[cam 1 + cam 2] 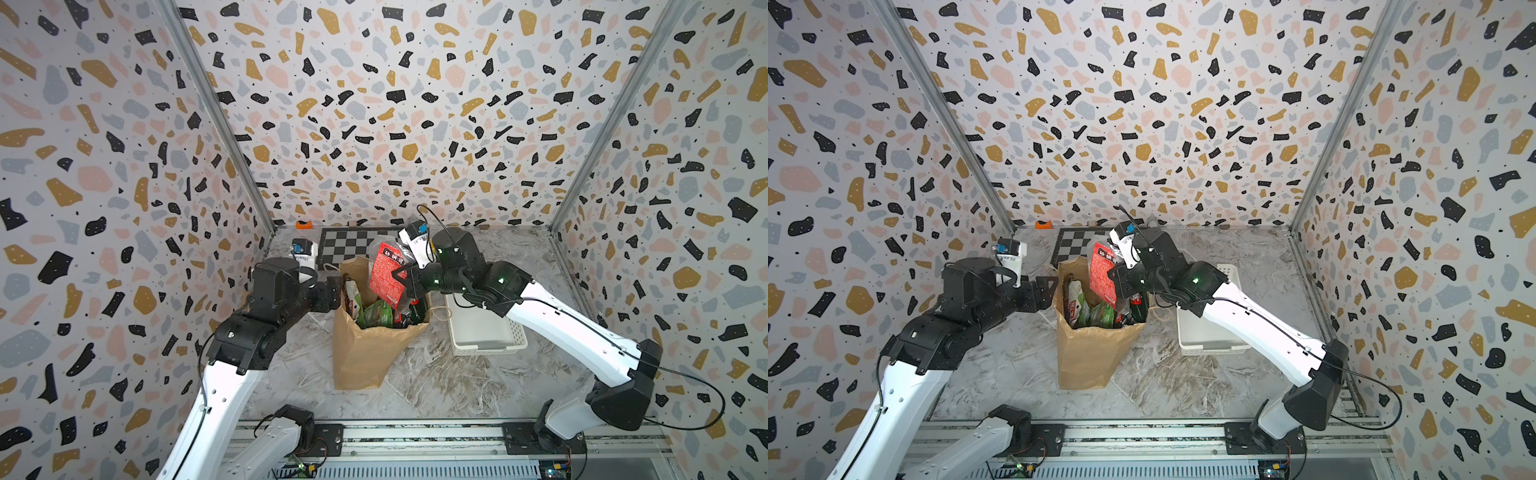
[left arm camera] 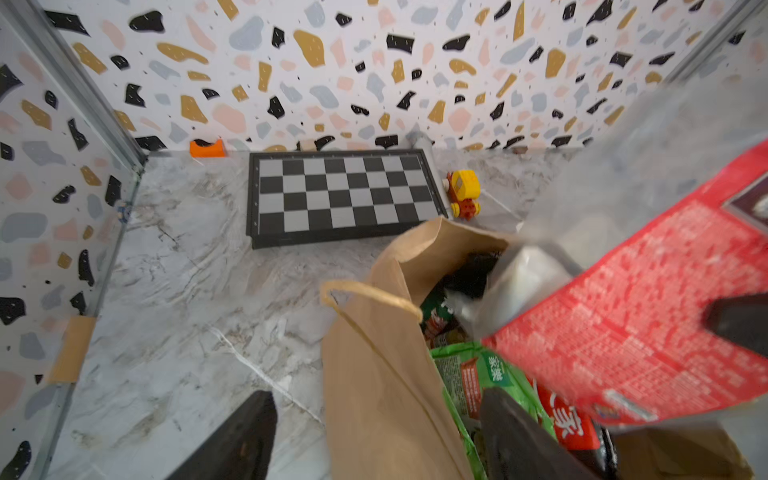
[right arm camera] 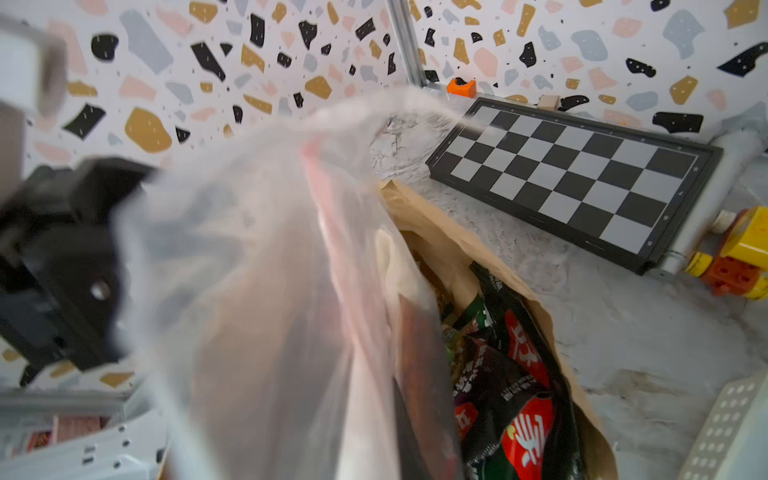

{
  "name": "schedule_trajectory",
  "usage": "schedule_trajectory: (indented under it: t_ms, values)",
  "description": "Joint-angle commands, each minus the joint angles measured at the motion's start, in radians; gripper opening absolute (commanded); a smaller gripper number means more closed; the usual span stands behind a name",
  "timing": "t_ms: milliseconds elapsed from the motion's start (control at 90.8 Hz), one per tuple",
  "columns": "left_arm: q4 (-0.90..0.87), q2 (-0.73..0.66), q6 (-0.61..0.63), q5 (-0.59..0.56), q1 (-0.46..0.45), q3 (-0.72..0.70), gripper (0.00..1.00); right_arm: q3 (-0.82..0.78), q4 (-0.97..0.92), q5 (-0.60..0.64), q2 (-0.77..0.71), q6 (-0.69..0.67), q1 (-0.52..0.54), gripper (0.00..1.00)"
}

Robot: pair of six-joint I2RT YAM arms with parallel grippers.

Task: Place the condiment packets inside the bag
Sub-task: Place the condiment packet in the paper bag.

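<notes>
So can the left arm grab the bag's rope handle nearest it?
Probably yes. The left gripper is open right at the bag's rim, and that handle hangs just ahead of it with nothing between.

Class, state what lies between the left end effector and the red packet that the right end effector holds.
The brown bag's side wall and a green packet inside its mouth, shown in the left wrist view.

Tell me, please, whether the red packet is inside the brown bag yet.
Not yet: the red packet hangs over the open bag, pinched in the shut right pincer.
</notes>
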Motion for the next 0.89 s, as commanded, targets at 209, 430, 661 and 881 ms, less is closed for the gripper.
schedule_trajectory:
  t_ms: [209,430,661,881]
  values:
    - [0.045,0.011,-0.06,0.091,0.0,-0.038,0.42,-0.107,0.456,0.053,-0.006,0.378,0.066,0.0]
    - [0.038,0.002,-0.057,0.04,0.0,-0.039,0.02,-0.189,0.621,0.071,0.005,0.54,0.11,0.0]
    - [0.054,-0.038,-0.06,-0.001,0.0,-0.037,0.0,-0.287,0.794,0.089,0.11,0.761,0.169,0.0]
    - [0.057,-0.027,-0.047,0.006,0.0,-0.052,0.0,-0.31,0.73,0.165,0.147,0.742,0.208,0.0]
